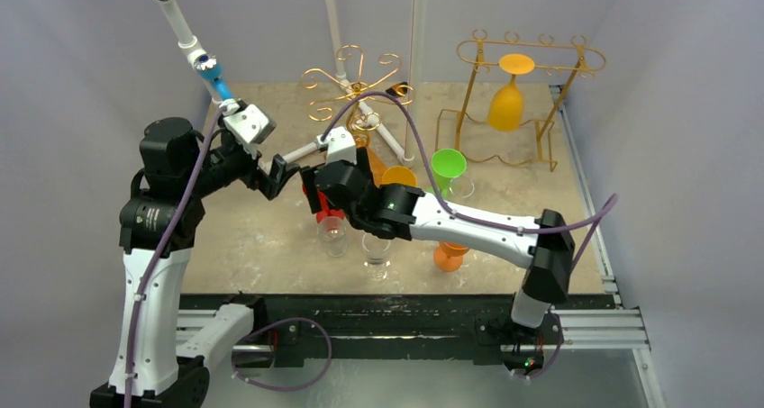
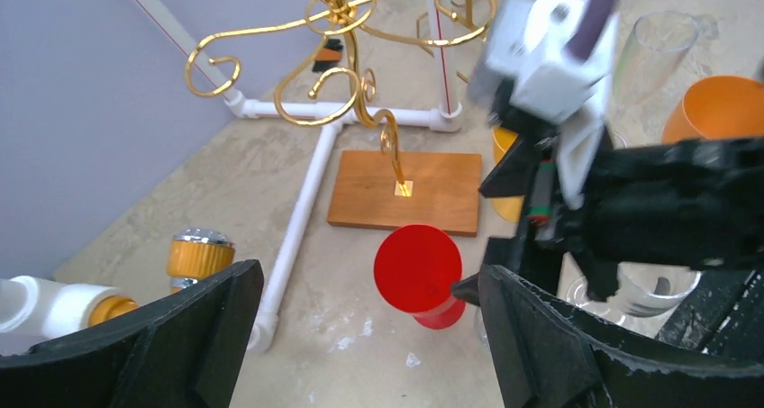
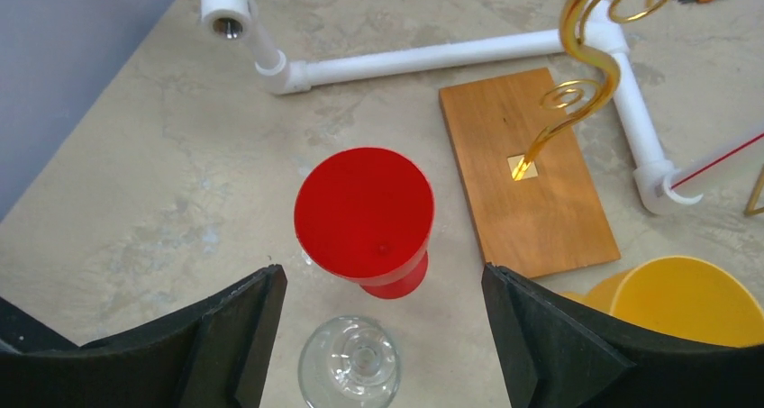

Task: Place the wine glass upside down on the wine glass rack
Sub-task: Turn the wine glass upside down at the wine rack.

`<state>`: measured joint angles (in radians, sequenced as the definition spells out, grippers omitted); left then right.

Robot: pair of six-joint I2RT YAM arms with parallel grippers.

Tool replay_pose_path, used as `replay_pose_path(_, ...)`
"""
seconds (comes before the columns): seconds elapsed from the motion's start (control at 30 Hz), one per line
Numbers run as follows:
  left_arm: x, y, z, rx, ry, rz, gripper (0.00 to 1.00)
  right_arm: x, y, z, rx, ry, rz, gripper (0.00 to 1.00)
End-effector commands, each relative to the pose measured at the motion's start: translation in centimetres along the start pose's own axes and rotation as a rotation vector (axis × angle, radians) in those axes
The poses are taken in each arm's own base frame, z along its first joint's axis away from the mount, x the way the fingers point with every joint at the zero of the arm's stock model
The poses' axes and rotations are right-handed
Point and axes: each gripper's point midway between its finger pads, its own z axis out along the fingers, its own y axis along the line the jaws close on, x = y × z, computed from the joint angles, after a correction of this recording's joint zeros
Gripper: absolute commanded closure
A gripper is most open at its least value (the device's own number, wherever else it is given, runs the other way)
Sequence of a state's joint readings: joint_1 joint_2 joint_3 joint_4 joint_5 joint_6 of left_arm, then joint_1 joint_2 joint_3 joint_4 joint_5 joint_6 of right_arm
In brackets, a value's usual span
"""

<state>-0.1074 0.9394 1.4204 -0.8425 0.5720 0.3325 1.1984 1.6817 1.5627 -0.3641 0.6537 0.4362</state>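
Observation:
A red wine glass [image 1: 329, 215] stands upright on the table among several glasses. In the right wrist view the red glass [image 3: 365, 212] is just ahead of my open, empty right gripper [image 3: 378, 336], with a clear glass [image 3: 350, 367] between the fingers below. My right gripper [image 1: 317, 196] hovers over it. My left gripper [image 1: 281, 176] is open and empty, just left of it; the red glass [image 2: 417, 268] sits between its fingers [image 2: 180, 336] in that view. A gold bar rack [image 1: 518, 66] at the back right holds an orange glass [image 1: 506, 102] upside down.
A gold tree-shaped rack [image 1: 356, 88] on a wooden base [image 3: 527, 174] stands behind the glasses, with white pipes [image 3: 423, 57] around it. Clear glasses [image 1: 377, 255], a green glass [image 1: 448, 167], a yellow glass [image 3: 685, 300] and an orange glass [image 1: 448, 255] stand nearby.

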Motion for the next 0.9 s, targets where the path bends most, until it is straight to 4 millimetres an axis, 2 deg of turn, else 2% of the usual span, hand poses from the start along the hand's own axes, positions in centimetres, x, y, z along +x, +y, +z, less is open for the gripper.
replay_pose_path(0.0, -2.0, 1.1, -2.1, -0.127, -0.039, -0.032, 0.02, -1.5, 1.7, 1.5, 0.004, -0.025, 0.054, 0.11)
replay_pose_path(0.23, -2.1, 0.8, -2.5, -0.117, -0.028, -0.032, 0.01, 1.6, 2.2, 4.5, 0.036, 0.04, 0.049, 0.17)
replay_pose_path(0.4, -2.3, 0.4, -2.6, -0.097, -0.021, -0.034, 0.01, 4.1, 0.5, 5.9, 0.091, 0.098, 0.061, 0.19)
replay_pose_path(0.53, -1.9, 0.3, -2.5, -0.078, 0.001, -0.033, 0.01, 3.6, 0.1, 5.7, 0.064, 0.082, 0.102, 0.2)
replay_pose_path(0.87, -1.8, -0.1, -2.3, -0.051, 0.004, -0.029, 0.02, 0.0, 0.6, 3.8, 0.003, 0.023, 0.136, 0.19)
